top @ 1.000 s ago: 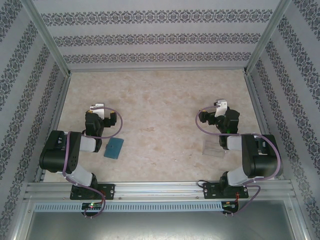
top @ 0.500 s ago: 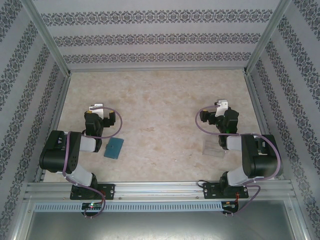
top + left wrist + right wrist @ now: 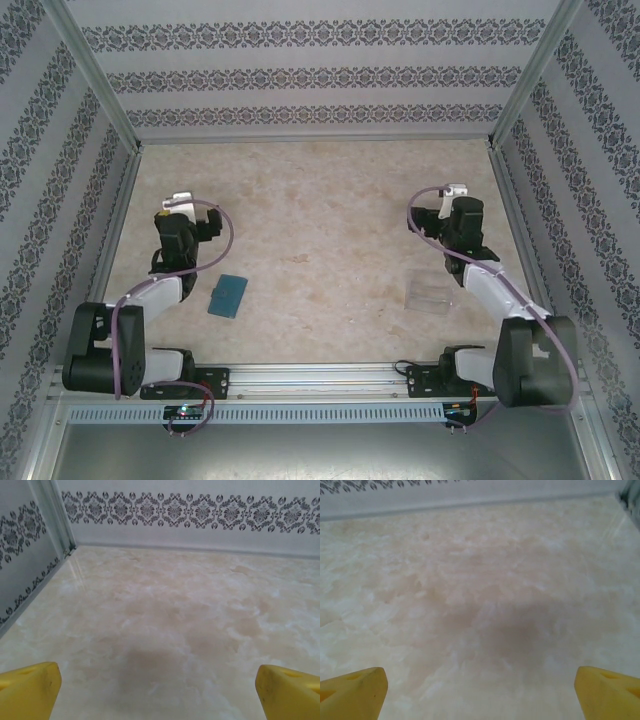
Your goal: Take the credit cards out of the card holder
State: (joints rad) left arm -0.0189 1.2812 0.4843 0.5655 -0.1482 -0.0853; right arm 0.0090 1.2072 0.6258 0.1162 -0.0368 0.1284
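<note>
We see a table (image 3: 320,230) whose smooth, marble-look top carries a soft sheen, walls (image 3: 320,75) of matt printed paper, and a frame rail (image 3: 320,380) of pale brushed metal. The card holder (image 3: 228,296) looks matt teal, though we cannot tell its material. The left gripper (image 3: 159,692) and the right gripper (image 3: 480,692) have fingers (image 3: 27,690) of smooth, matt yellow plastic

I counted one teal card holder (image 3: 228,296) at the lower left of the overhead frame. At lower right lay one pale patch of credit cards (image 3: 430,292); one card or several, I could not tell. There was one desk (image 3: 320,210) and two arms, with a left tool (image 3: 178,203) and a right tool (image 3: 455,192), each showing two yellow fingers (image 3: 27,690).
</note>
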